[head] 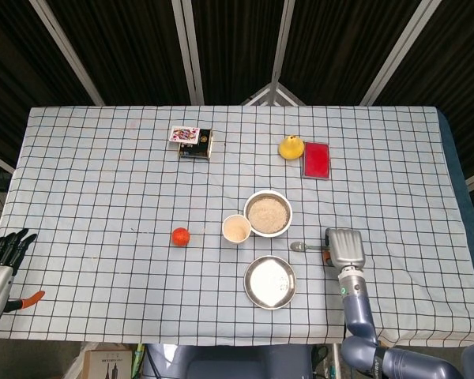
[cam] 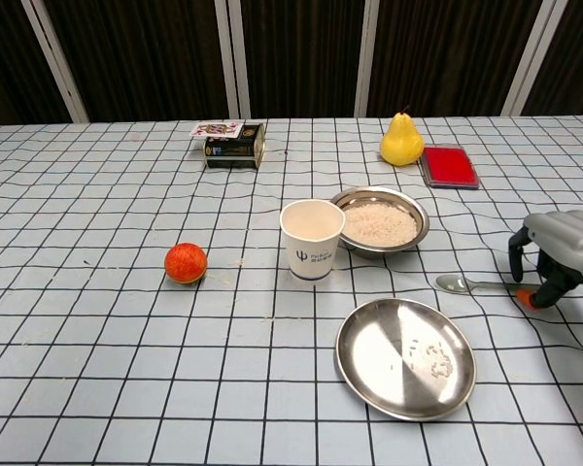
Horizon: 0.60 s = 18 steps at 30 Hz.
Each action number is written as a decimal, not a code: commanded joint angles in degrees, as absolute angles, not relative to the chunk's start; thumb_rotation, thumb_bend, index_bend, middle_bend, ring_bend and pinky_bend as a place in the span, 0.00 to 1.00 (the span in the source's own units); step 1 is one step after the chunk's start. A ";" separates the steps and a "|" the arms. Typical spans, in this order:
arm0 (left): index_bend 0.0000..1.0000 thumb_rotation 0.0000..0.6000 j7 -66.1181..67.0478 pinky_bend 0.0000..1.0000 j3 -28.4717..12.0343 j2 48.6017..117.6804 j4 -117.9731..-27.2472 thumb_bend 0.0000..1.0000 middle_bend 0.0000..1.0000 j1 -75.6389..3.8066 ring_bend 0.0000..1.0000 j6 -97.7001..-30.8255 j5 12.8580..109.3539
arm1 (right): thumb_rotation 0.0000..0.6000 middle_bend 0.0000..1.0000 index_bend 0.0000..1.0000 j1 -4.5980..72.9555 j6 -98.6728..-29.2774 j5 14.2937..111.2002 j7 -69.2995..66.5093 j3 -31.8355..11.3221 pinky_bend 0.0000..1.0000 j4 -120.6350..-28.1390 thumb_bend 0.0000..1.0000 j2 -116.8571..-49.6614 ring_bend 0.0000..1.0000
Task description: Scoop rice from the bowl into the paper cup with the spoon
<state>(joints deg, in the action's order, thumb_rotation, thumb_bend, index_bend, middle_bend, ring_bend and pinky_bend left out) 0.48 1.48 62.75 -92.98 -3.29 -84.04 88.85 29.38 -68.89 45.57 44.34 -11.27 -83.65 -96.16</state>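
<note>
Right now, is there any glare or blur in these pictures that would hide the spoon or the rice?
Chest view: sharp, with bright reflections on the nearly empty steel plate; the spoon and the rice bowl read clearly. Head view: evenly lit, the plate glares white, the spoon is small but distinct.

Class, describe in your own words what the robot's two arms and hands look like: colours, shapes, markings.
The right robot hand has a boxy silver-grey back and dark fingers, one orange-tipped. Its arm is a blue-grey tube with a small green light near the wrist. The left robot hand, at the frame edge, shows black fingers on a pale grey palm and an orange tip. Some cables are visible.
</note>
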 commanded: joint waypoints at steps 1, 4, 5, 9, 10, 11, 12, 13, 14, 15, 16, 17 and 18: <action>0.00 1.00 0.54 0.00 1.49 62.75 -92.99 0.00 0.00 -3.29 0.00 -84.02 88.83 | 1.00 0.97 0.55 29.48 -68.93 45.20 44.49 -11.22 1.00 -83.58 0.41 -96.10 1.00; 0.00 1.00 0.55 0.00 1.49 62.74 -93.04 0.00 0.00 -3.29 0.00 -84.00 88.82 | 1.00 0.97 0.55 29.56 -68.92 44.81 44.57 -11.14 1.00 -83.44 0.41 -96.07 1.00; 0.00 1.00 0.56 0.00 1.50 62.72 -93.06 0.00 0.00 -3.29 0.00 -83.99 88.81 | 1.00 0.97 0.55 29.57 -68.90 44.65 44.61 -11.09 1.00 -83.37 0.42 -96.05 1.00; 0.00 1.00 0.62 0.00 1.48 62.73 -93.06 0.00 0.00 -3.31 0.00 -83.95 88.76 | 1.00 0.97 0.55 29.67 -68.84 44.10 44.71 -10.95 1.00 -83.10 0.42 -96.03 1.00; 0.00 1.00 0.62 0.00 1.48 62.74 -93.07 0.00 0.00 -3.31 0.00 -83.98 88.78 | 1.00 0.97 0.55 29.69 -68.83 44.03 44.66 -10.93 1.00 -83.07 0.43 -96.01 1.00; 0.00 1.00 0.62 0.00 1.48 62.74 -93.07 0.00 0.00 -3.30 0.00 -84.00 88.79 | 1.00 0.97 0.55 29.71 -68.80 43.96 44.61 -10.92 1.00 -83.05 0.44 -96.00 1.00; 0.00 1.00 0.63 0.00 1.47 62.74 -93.06 0.00 0.00 -3.30 0.00 -84.01 88.79 | 1.00 0.97 0.55 29.74 -68.80 43.92 44.55 -10.91 1.00 -83.05 0.44 -95.99 1.00; 0.00 1.00 0.63 0.00 1.46 62.75 -93.05 0.00 0.00 -3.30 0.00 -84.03 88.79 | 1.00 0.97 0.55 29.76 -68.80 43.91 44.52 -10.89 1.00 -83.06 0.45 -95.98 1.00; 0.00 1.00 0.62 0.00 1.46 62.76 -93.06 0.00 0.00 -3.30 0.00 -84.03 88.78 | 1.00 0.97 0.55 29.77 -68.80 43.91 44.51 -10.85 1.00 -83.06 0.46 -95.96 1.00; 0.00 1.00 0.62 0.00 1.47 62.78 -93.07 0.00 0.00 -3.29 0.00 -84.03 88.78 | 1.00 0.97 0.55 29.77 -68.82 43.94 44.45 -10.80 1.00 -83.12 0.46 -95.93 1.00; 0.00 1.00 0.63 0.00 1.47 62.78 -93.06 0.00 0.00 -3.29 0.00 -84.03 88.78 | 1.00 0.97 0.55 29.77 -68.83 43.97 44.39 -10.76 1.00 -83.19 0.46 -95.91 1.00; 0.00 1.00 0.64 0.00 1.47 62.78 -93.06 0.00 0.00 -3.29 0.00 -84.02 88.77 | 1.00 0.97 0.55 29.77 -68.87 44.03 44.33 -10.71 1.00 -83.28 0.46 -95.87 1.00; 0.00 1.00 0.68 0.00 1.46 62.80 -93.08 0.00 0.00 -3.30 0.00 -84.03 88.78 | 1.00 0.97 0.55 29.78 -68.97 44.16 44.25 -10.65 1.00 -83.41 0.46 -95.80 1.00</action>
